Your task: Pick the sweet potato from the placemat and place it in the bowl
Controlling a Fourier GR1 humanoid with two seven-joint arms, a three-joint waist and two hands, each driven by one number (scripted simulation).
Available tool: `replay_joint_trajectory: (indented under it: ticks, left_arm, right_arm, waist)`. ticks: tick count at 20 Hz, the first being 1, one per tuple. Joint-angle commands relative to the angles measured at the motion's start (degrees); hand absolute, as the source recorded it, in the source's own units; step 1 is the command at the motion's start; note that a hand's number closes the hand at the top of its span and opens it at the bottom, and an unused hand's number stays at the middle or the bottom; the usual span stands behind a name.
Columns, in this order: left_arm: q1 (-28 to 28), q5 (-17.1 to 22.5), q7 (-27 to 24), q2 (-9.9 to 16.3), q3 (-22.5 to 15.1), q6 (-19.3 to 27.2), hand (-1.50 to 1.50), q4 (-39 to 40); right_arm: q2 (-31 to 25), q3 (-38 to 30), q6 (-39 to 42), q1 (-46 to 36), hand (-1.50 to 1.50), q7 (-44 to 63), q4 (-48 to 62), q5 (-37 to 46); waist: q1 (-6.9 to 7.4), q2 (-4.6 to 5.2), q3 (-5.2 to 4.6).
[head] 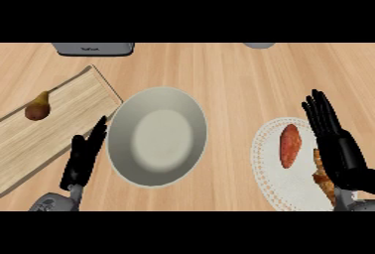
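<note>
Counter (pixel 242 74): right hand (pixel 338 149) partly hides placemat (pixel 271 168), beside sweet potato (pixel 290 145).

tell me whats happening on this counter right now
Nothing is held yet. The sweet potato lies on the white placemat, with the open right hand just beside it. The empty bowl sits mid-counter; the left hand rests open by its left rim. A pear lies on the wooden board.

Reddish-orange sweet potato (pixel 290 146) lies lengthwise on the white lacy placemat (pixel 273 173); the wide, pale bowl (pixel 156 136) sits upright, well left of it.
</note>
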Motion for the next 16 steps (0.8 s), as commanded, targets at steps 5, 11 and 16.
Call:
replay_joint_trajectory:
  ticks: [5, 11, 16]
  left_arm:
    - [-9.33, 2.14, -8.88, 4.51, 11.13, 0.04, 0.0, -8.4]
    - [-8.84, 6.67, -10.58, 5.48, 16.39, -2.57, 0.0, -9.48]
    - [-8.95, 5.92, -10.83, 5.59, 18.73, -3.73, 0.0, -8.93]
  right_arm:
    - [5.64, 5.64, 8.19, -10.88, -1.5, 4.23, -2.77, -6.41]
    - [5.81, 6.49, -16.56, -4.66, -1.5, -3.18, 0.88, 20.53]
    - [1.43, 11.68, -16.04, -0.2, -1.5, 4.55, -9.8, 29.32]
  waist:
    - [3.88, 0.76, 0.73]
    - [0.56, 0.84, 0.69]
    - [-0.18, 0.95, 0.72]
